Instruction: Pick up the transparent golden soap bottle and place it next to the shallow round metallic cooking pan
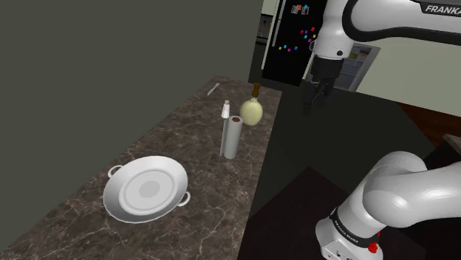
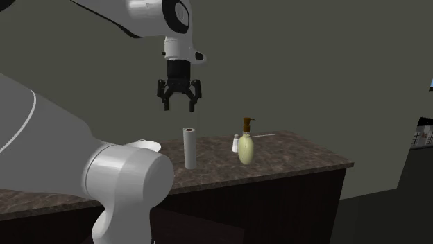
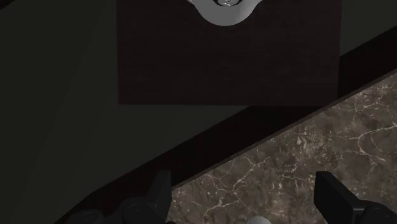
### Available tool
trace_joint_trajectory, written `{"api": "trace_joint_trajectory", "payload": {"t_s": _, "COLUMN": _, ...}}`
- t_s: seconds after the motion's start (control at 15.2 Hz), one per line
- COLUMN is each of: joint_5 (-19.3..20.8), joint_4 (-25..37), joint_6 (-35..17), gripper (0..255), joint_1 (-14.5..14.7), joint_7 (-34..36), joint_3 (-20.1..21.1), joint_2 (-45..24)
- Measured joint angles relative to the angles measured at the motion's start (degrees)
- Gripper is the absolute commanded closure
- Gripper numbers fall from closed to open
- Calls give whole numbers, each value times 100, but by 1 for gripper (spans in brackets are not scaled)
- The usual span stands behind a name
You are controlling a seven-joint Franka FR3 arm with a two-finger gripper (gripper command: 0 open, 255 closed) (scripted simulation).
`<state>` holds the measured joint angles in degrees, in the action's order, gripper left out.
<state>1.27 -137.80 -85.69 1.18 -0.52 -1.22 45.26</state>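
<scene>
Hangs high with hand [image 2: 180, 105] spread and empty, well apart from the yellowish see-through soap bottle [image 1: 251, 111] upright on the counter [image 1: 207, 185] beyond the pan [image 1: 145, 188] — likely light, rigid, slick; best pinched across the round belly, not the pump

Surface: countertop [image 1: 181, 144], long and narrow, dark brown stone pattern with pale veining.
Near end, shoulder view: shallow round pan [image 1: 145, 190], drawn pale grey-white, two small side handles, sitting flat.
Middle: plain grey cylinder [image 1: 230, 138], upright, well apart from the pan.
Beyond the cylinder: small white bottle [image 1: 225, 110], upright, near the cylinder.
Just beside the white bottle: soap bottle [image 1: 251, 111], rounded translucent yellow-green body, brown pump, upright, close to the counter's edge.
Far end: thin pale object [image 1: 213, 89], lying flat; kind cannot be told.
</scene>
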Motion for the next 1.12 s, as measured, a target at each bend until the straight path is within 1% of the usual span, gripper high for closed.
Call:
{"api": "trace_joint_trajectory", "payload": {"t_s": 0.07, "joint_5": 0, "joint_4": 0, "joint_6": 0, "gripper": 0, "joint_1": 0, "joint_7": 0, "joint_3": 0, "joint_2": 0}}
{"api": "trace_joint_trajectory", "payload": {"t_s": 0.2, "joint_5": 50, "joint_4": 85, "joint_6": -152, "gripper": 0, "joint_1": -31, "joint_7": -44, "joint_3": -59, "joint_2": -240}}
{"api": "trace_joint_trajectory", "payload": {"t_s": 0.46, "joint_5": 152, "joint_4": 478, "joint_6": -562, "gripper": 0, "joint_1": -101, "joint_7": -139, "joint_3": -204, "joint_2": -1045}}
{"api": "trace_joint_trajectory", "payload": {"t_s": 0.59, "joint_5": 184, "joint_4": 788, "joint_6": -767, "gripper": 0, "joint_1": -127, "joint_7": -177, "joint_3": -267, "joint_2": -1556}}
{"api": "trace_joint_trajectory", "payload": {"t_s": 0.86, "joint_5": 256, "joint_4": 1270, "joint_6": -1077, "gripper": 0, "joint_1": -210, "joint_7": -323, "joint_3": -445, "joint_2": -2348}}
{"api": "trace_joint_trajectory", "payload": {"t_s": 1.12, "joint_5": 250, "joint_4": 2008, "joint_6": -1256, "gripper": 0, "joint_1": -271, "joint_7": -453, "joint_3": -585, "joint_2": -3262}}
